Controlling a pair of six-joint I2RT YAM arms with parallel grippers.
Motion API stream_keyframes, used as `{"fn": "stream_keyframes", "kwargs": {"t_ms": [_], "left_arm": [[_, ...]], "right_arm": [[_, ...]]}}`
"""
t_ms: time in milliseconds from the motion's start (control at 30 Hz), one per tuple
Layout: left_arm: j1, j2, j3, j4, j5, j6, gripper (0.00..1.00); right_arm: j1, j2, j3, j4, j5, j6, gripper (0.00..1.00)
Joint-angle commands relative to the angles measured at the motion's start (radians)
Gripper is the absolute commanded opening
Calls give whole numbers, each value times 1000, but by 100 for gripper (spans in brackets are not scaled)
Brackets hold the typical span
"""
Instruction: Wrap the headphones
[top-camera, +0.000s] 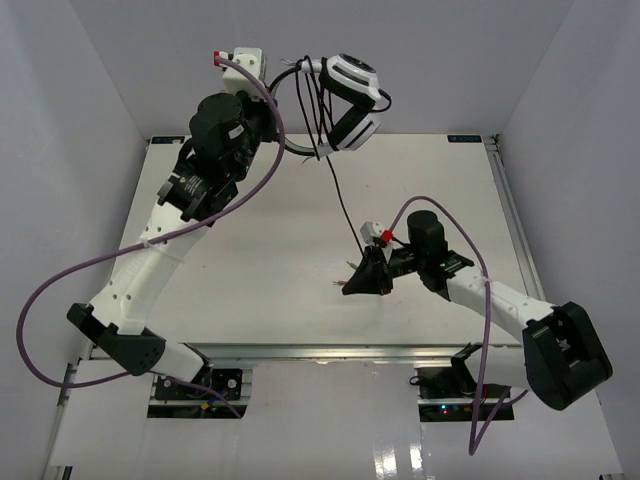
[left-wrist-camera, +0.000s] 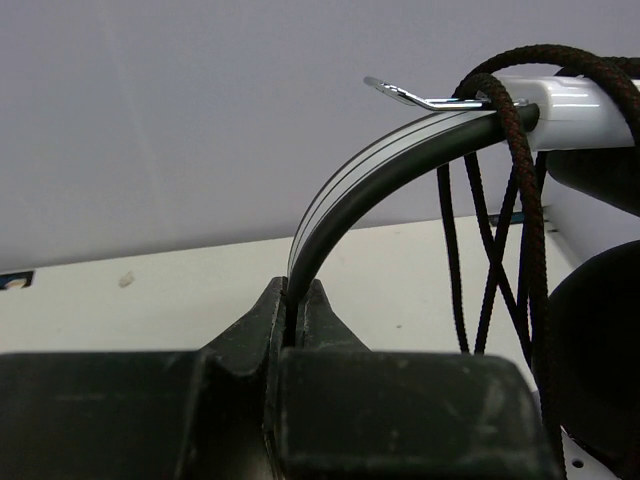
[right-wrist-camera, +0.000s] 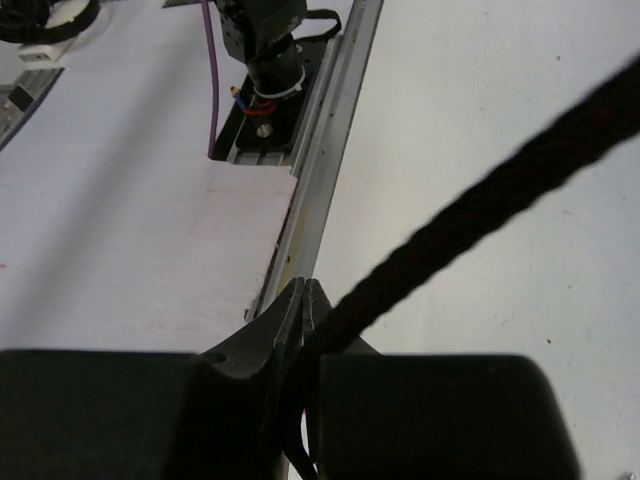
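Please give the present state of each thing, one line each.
White-and-black over-ear headphones: held in the air by the black headband.
Thin black braided cable: partly looped over the headband, rest running down to the right gripper.
Left gripper: shut on the headband.
Right gripper: shut on the cable.

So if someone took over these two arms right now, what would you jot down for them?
Left hand: shut on the headband, holding the headphones up near the far edge of the table.
Right hand: shut on the cable, low over the table.
Done: a few cable loops hang over the headband.
Left: wind on the stretch running down to the right hand.
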Motion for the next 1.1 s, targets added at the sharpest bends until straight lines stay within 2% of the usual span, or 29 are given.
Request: {"fn": "stream_keyframes", "kwargs": {"t_ms": [0, 133, 267, 433, 533, 667, 800, 900, 1067], "left_arm": [[49, -49, -25, 77, -99, 20, 0], [81, -56, -118, 110, -148, 65, 0], [117, -47, -239, 140, -177, 115, 0], [122, 3, -364, 143, -161, 107, 0], [122, 34, -454, 133, -108, 39, 0], [96, 59, -545, 106, -23, -26, 0], [9, 77, -619, 93, 30, -33, 0], [-69, 44, -683, 88, 84, -64, 0], [-138, -65, -773, 88, 207, -109, 0]], "right_arm": [[5, -69, 12, -252, 118, -208, 8], [11, -107, 93, -454, 290, -342, 8], [76, -160, 220, -711, 565, -524, 8], [143, -202, 366, -818, 962, -670, 8], [143, -190, 474, -829, 1106, -729, 8], [143, -147, 560, -803, 1192, -766, 8], [143, -108, 602, -764, 1224, -783, 8], [143, -94, 581, -722, 1246, -781, 8], [135, -94, 513, -658, 1291, -784, 8]]}}
